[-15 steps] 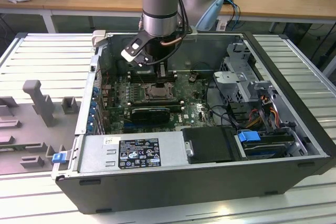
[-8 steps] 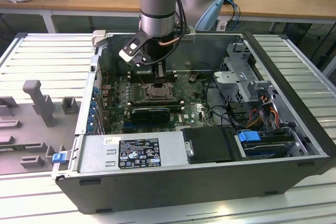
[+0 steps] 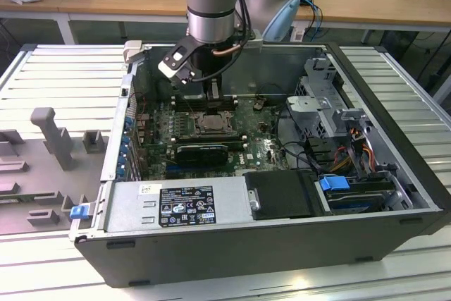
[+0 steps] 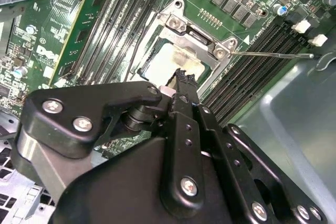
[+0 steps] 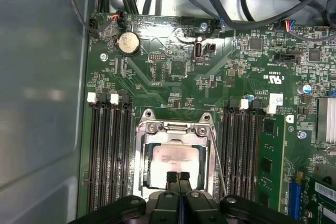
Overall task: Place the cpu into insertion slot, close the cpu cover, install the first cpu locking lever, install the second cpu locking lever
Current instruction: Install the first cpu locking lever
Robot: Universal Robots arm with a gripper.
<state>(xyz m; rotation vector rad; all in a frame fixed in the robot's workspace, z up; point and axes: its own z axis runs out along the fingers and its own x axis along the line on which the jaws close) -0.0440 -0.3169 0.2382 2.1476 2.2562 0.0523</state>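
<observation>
Cpu (image 5: 176, 157) seated in insertion slot (image 5: 147, 163). Cpu cover (image 5: 176, 128) lies flat over slot, so first two steps look done. Hand (image 5: 178, 177) empty, fingers pressed together, tips at slot's edge. Thin locking lever (image 5: 219, 171) beside slot looks unlatched; lever steps seemingly left.

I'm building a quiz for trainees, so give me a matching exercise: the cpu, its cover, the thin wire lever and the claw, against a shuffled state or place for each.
1 cpu
2 cpu cover
3 wire lever
4 claw

A swung out, clear of the cover
B shut, over the chip
C down flat, framing the chip
D pale face up, inside the window

Pairs: 1-D, 2-C, 3-A, 4-B
</observation>
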